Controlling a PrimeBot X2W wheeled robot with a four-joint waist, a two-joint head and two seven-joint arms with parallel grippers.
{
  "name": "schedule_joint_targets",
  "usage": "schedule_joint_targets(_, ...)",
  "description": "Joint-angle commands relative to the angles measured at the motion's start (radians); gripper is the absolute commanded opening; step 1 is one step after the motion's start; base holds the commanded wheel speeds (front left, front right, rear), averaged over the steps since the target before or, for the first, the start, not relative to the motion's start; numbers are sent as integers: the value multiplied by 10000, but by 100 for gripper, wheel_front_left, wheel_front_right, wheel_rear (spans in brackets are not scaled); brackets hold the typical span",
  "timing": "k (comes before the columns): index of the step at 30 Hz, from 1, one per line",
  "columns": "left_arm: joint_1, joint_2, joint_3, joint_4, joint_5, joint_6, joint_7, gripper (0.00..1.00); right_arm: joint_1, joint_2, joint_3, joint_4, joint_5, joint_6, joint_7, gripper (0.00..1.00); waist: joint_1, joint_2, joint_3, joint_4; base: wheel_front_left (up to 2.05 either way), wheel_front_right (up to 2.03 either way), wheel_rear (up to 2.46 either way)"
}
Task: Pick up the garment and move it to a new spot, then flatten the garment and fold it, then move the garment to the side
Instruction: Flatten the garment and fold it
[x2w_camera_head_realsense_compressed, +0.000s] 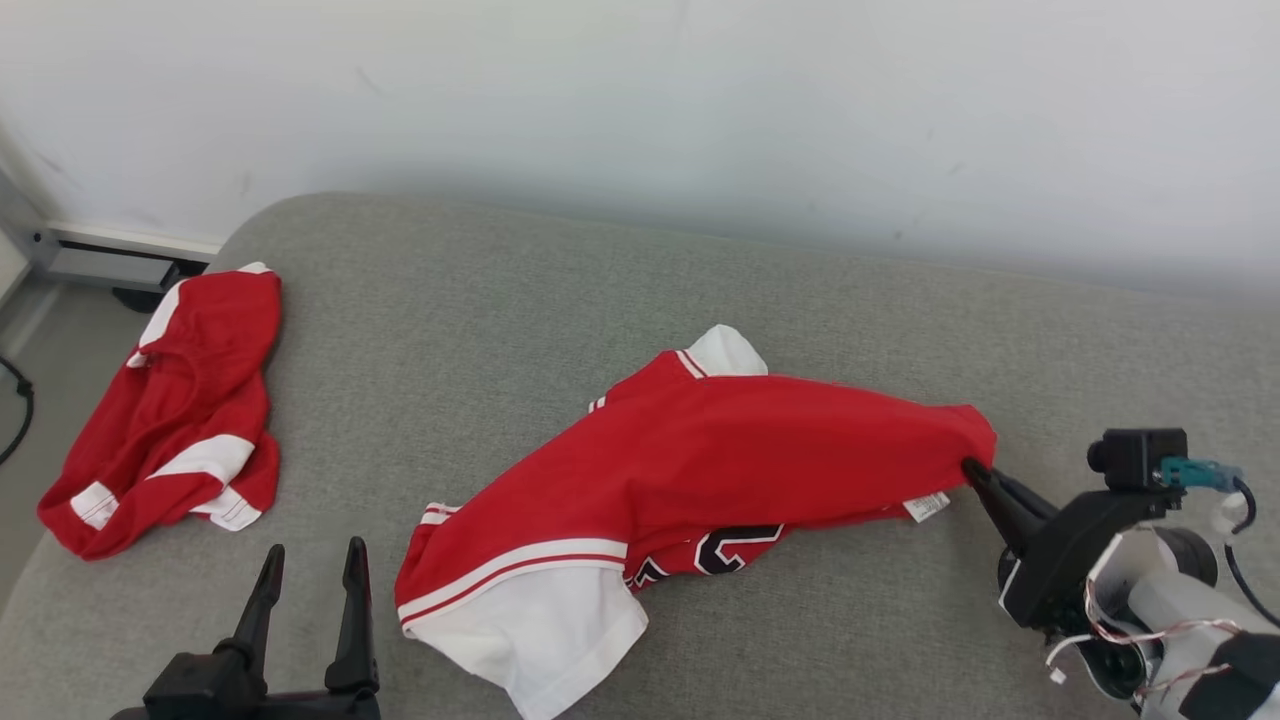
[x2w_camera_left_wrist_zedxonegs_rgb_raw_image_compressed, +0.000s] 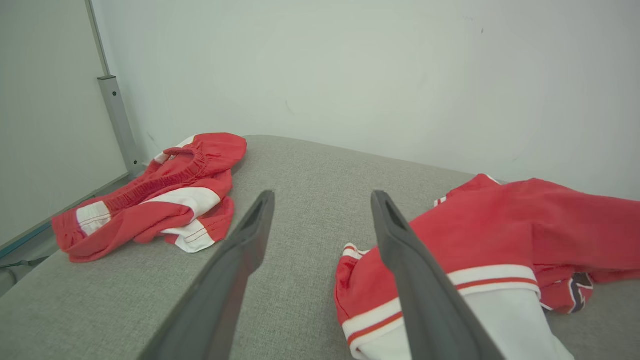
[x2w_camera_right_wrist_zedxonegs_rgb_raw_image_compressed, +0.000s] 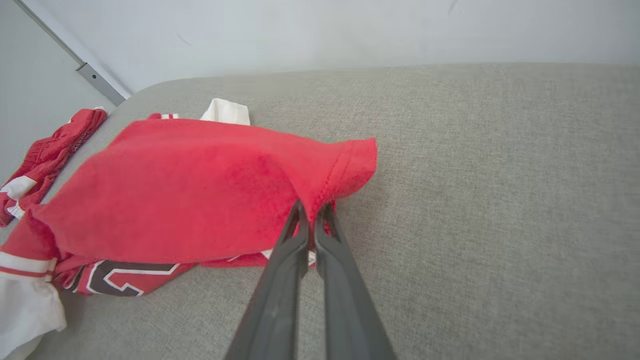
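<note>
The right gripper (x2w_camera_head_realsense_compressed: 968, 465) reaches in from the near right. Its pale forearm lies low over the grey cushion (x2w_camera_head_realsense_compressed: 600, 290) and its two dark fingers slant toward the far left. A small black camera (x2w_camera_head_realsense_compressed: 1140, 457) sits on the wrist behind them. The fingers are pressed together on the right-hand hem of the red garment (x2w_camera_head_realsense_compressed: 720, 450), with a fold of cloth nipped between the tips. In the right wrist view the red edge drapes over and around those tips, and the cloth rises in a taut ridge toward the pinch.

The red garment lies across the middle of the cushion, drawn out from the near left toward the right. Its white sleeve (x2w_camera_head_realsense_compressed: 540, 630) lies flat at the near-left end, and a second white patch peeks out at the far edge. Black numerals (x2w_camera_head_realsense_compressed: 735, 545) show under the near fold. A white label (x2w_camera_head_realsense_compressed: 927, 506) hangs just left of the pinching tips.

The left gripper (x2w_camera_head_realsense_compressed: 315, 555) stands at the near left, fingers pointing toward the far wall (x2w_camera_head_realsense_compressed: 640, 100) and spread wide apart, with nothing between them. It sits over bare cushion, just left of the white sleeve and apart from it.

Crumpled red shorts (x2w_camera_head_realsense_compressed: 185, 400) lie at the far-left edge of the cushion, well apart from the garment.
</note>
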Motion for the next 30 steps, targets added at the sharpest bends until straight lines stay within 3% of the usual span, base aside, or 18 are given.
schedule_joint_targets(1,71,8,25,10,61,-18,-57,100,204,-136,-68,-161,135,-3,-25,0,0,-1,-5,-128,0,0,0)
schedule_joint_targets(9,-26,-29,68,74,63,-51,-57,100,1297,-659,-227,-1356,511,-3,687,0,0,-1,90,-505,0,0,0)
schedule_joint_targets(10,-48,-33,64,86,67,-67,-57,100,1340,-693,-263,-1304,412,-3,686,12,0,-1,98,-528,0,0,0)
schedule_joint_targets(11,-61,-38,60,106,72,-81,-57,100,1352,-716,-312,-1253,334,-3,663,79,0,-1,105,-553,0,0,0)
schedule_joint_targets(12,-72,-42,57,121,79,-91,-57,100,1372,-725,-368,-1192,261,-3,651,100,0,-1,110,-573,0,0,0)
schedule_joint_targets(23,-57,-84,20,104,85,-40,-57,100,2034,-1120,-1180,-1394,-374,-3,973,100,0,-1,115,-588,0,0,0)
schedule_joint_targets(30,-115,-94,-44,41,84,-13,-57,100,2353,-778,-1724,-1457,-851,-3,1362,100,0,-1,143,-505,0,0,0)
